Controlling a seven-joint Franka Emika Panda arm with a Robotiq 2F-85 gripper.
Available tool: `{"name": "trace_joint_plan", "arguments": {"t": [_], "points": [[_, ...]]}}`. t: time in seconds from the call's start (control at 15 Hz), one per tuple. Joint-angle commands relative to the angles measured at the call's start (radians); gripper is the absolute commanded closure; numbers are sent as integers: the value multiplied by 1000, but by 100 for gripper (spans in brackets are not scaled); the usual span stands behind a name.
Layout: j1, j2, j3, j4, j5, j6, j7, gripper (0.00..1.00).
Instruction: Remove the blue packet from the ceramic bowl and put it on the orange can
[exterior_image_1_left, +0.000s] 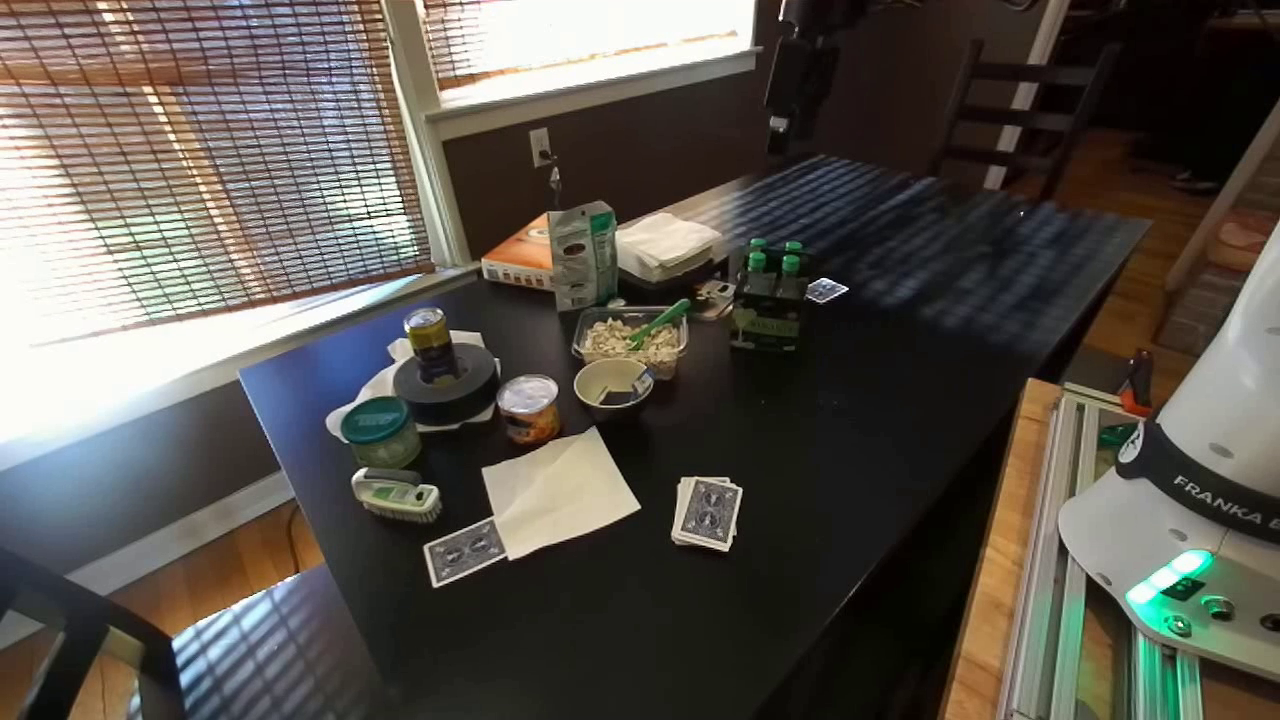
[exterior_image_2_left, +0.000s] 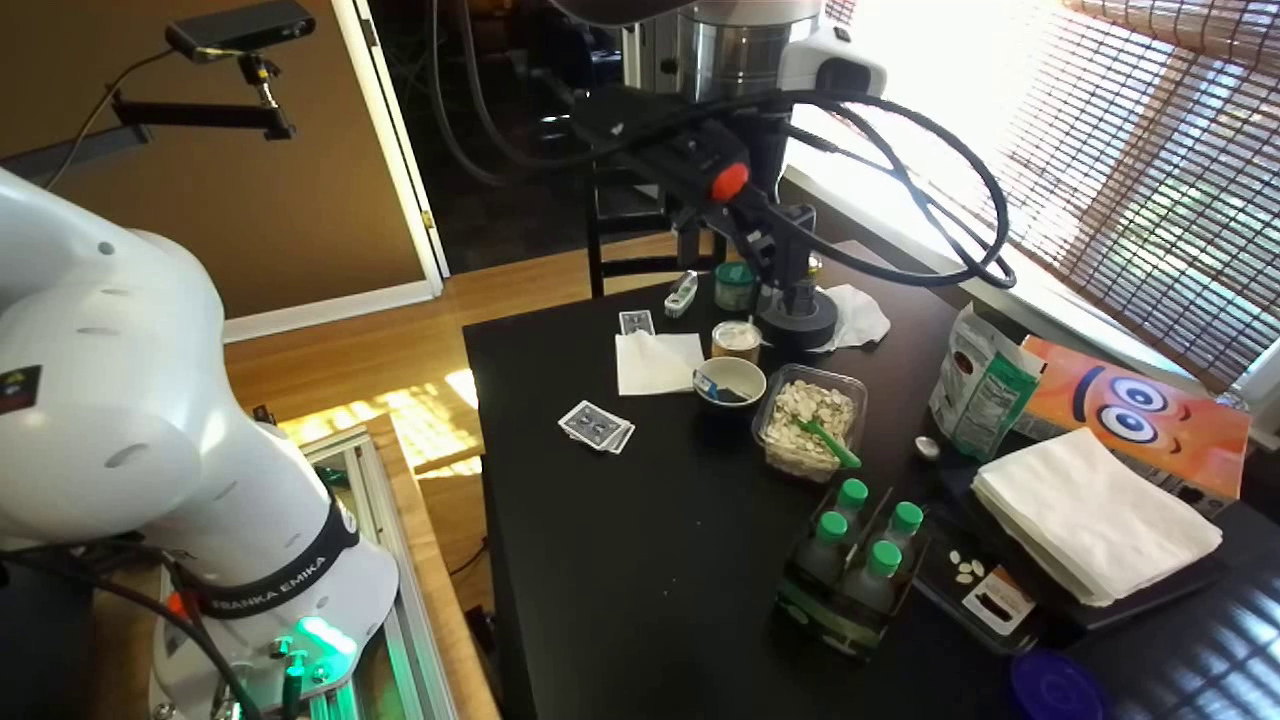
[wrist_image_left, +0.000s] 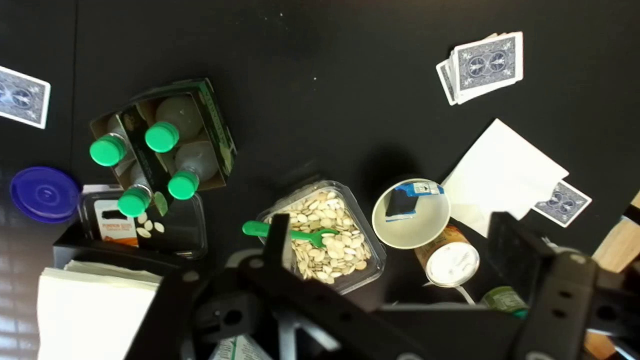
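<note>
Right, we're at the reach, I'd judge: nothing lifted yet. Near side first, in an exterior view: a creased white paper sheet (exterior_image_1_left: 560, 490), and just past it stands the orange can (exterior_image_1_left: 530, 412), the goal, nothing on its pale top. A shade farther, to the right, here's the ceramic bowl (exterior_image_1_left: 603, 375), and there's the blue packet (wrist_image_left: 414, 191) inside, one blue end up at the rim. Next, as I read it: come down over that bowl, pinch the raised end without tipping anything, then hop the short way left to the can. Careful of the pumpkin-seed tub (wrist_image_left: 367, 270) just beyond, green utensil (wrist_image_left: 256, 229) jutting over its edge. And up high, seemingly farther off, the Robotiq gripper (wrist_image_left: 389, 227) hangs pointing down, fingers (wrist_image_left: 276, 240) wide apart, nothing between; in the wrist view the bowl shows in the gap, well below.
</note>
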Motion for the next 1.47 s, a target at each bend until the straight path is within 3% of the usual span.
{"name": "trace_joint_plan", "arguments": {"t": [0.0, 0.33, 0.67, 1.0, 1.07, 1.4], "points": [[63, -12, 2, -30, 163, 84, -134, 0], [190, 30, 54, -104, 268, 199, -333, 0], [245, 159, 106, -141, 233, 344, -531, 0], [196, 359, 143, -100, 148, 496, -739, 0], [194, 271, 159, -142, 203, 451, -682, 0], [175, 291, 178, -139, 198, 463, -687, 0]]}}
